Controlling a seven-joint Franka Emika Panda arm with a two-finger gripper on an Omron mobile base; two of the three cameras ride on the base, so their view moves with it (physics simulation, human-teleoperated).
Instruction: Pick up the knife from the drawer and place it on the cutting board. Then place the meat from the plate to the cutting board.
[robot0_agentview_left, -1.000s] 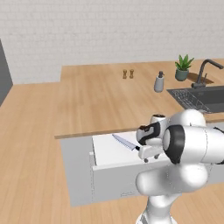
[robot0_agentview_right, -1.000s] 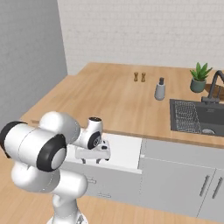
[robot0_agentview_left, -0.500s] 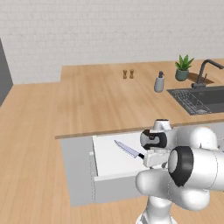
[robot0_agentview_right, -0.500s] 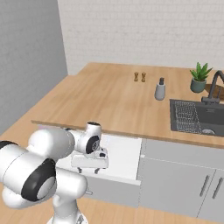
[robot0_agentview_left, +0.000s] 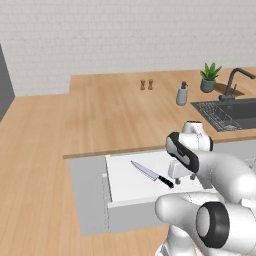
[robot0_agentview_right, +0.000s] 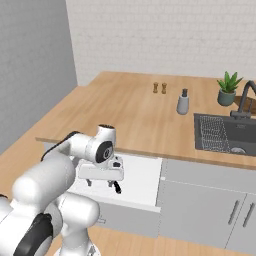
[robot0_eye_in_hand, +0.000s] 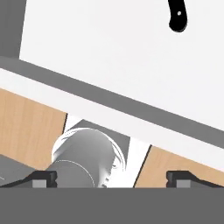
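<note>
Left base view: the drawer (robot0_agentview_left: 125, 187) stood pulled out below the wooden counter (robot0_agentview_left: 115, 120), its white floor exposed. The chef's knife (robot0_agentview_left: 152, 173) lay flat on that floor, blade pointing toward the counter edge, black handle toward the drawer's front panel. The gripper (robot0_agentview_left: 181, 175) hung over the drawer just beside the handle, not touching it. In the hand view the two fingertips (robot0_eye_in_hand: 43, 177) sat far apart at the bottom corners with nothing between them, so the hand was wide and empty; the knife's handle end showed near the top edge. Judgement: the task was at its start. Drawer open; knife not yet grasped. Remaining: grasp, lift, carry to the cutting board, then move the meat. I could not locate board, plate or meat.
</note>
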